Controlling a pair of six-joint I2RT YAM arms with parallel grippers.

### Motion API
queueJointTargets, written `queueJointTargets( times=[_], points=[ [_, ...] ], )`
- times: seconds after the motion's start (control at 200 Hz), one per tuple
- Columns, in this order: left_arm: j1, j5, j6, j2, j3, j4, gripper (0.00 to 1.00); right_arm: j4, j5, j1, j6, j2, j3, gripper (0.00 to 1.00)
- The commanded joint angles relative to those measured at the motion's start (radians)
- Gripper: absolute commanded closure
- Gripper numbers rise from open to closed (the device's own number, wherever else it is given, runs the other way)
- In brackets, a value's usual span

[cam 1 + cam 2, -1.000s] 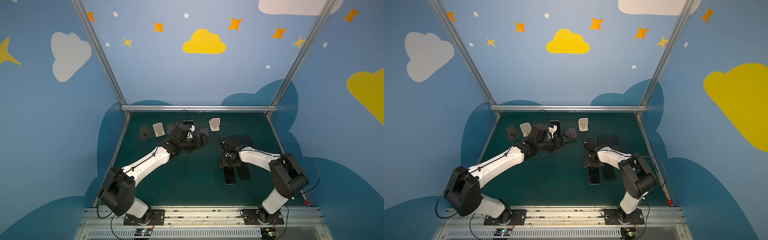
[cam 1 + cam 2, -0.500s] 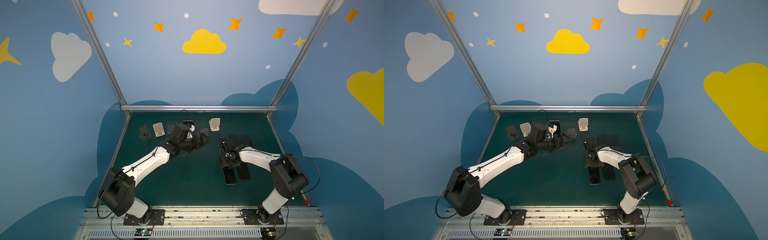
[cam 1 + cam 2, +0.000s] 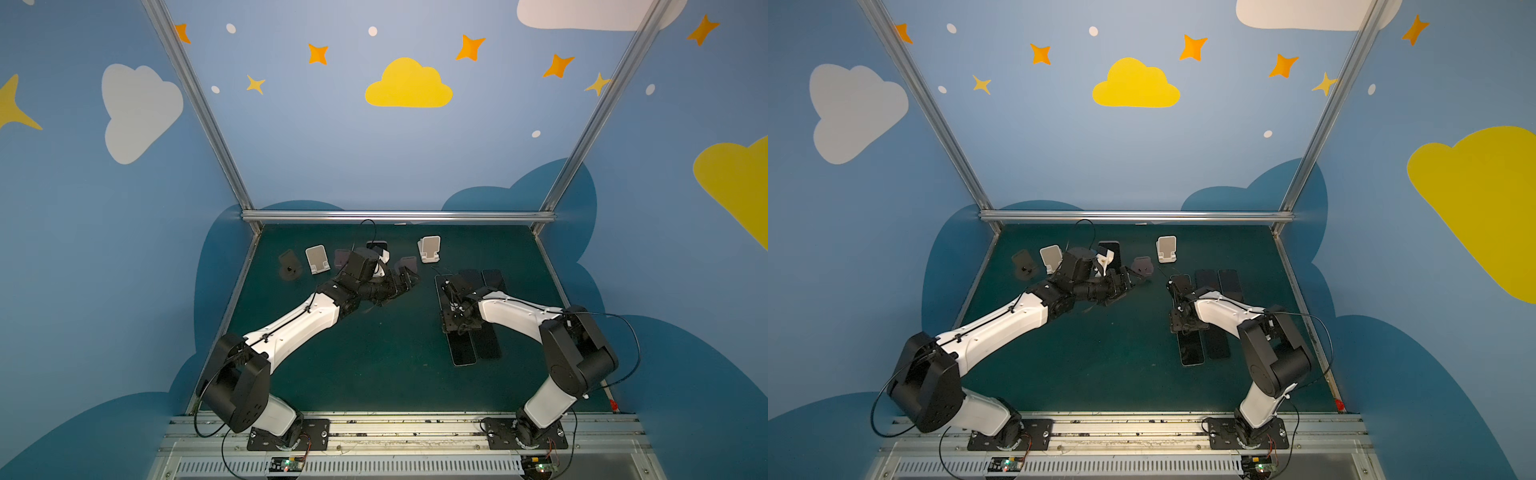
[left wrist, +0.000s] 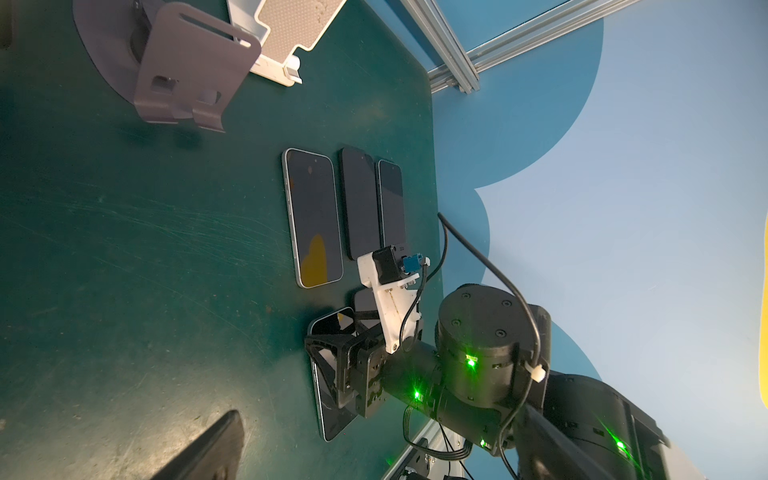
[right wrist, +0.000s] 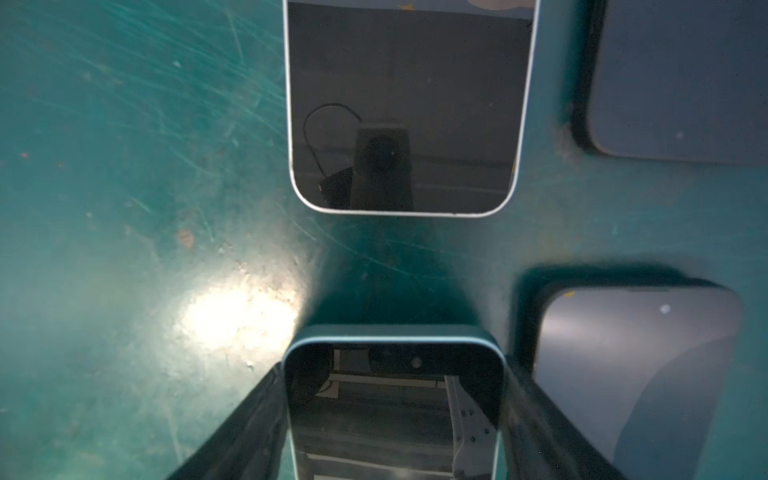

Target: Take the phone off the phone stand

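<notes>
The right gripper [image 5: 395,370] is clamped on the phone [image 5: 392,415]. Its two fingers [image 5: 249,424] press the phone's long edges near one short end. The phone lies flat on the green bench [image 5: 124,208], screen up, with a light blue rim. In both top views the gripper [image 3: 457,326] sits over the far half of the phone [image 3: 463,351], and the near half shows bare toward the robot's base.

Straight ahead of the phone, end to end and apart by a strip of bench, lies a silver phone [image 5: 409,104]. Two dark phones [image 5: 636,374] lie to the phone's right. The nearer one is just beside it, the other [image 5: 681,75] is farther on.

The left gripper [image 3: 409,279] is well apart from the phone, to its left and farther back. Its jaws are spread and hold nothing; both fingers show in the left wrist view. A purple stand [image 4: 187,70] stands just beside that gripper, farther still from the phone.

An upright phone [image 3: 1113,251] stands back-left of the phone, behind the left arm. The arm hides what carries it.
</notes>
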Motion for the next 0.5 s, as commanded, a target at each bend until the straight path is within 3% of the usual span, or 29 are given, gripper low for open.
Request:
queueJointTargets(
  times=[0.0, 0.496],
  points=[
    [0.005, -0.009, 0.019, -0.006, 0.030, 0.000, 0.00, 0.002, -0.013, -0.003, 0.006, 0.001, 0.013, 0.30],
    [0.006, -0.010, 0.024, -0.006, 0.030, 0.003, 0.00, -0.051, -0.015, -0.002, 0.008, -0.058, 0.044, 0.20]
  ],
)
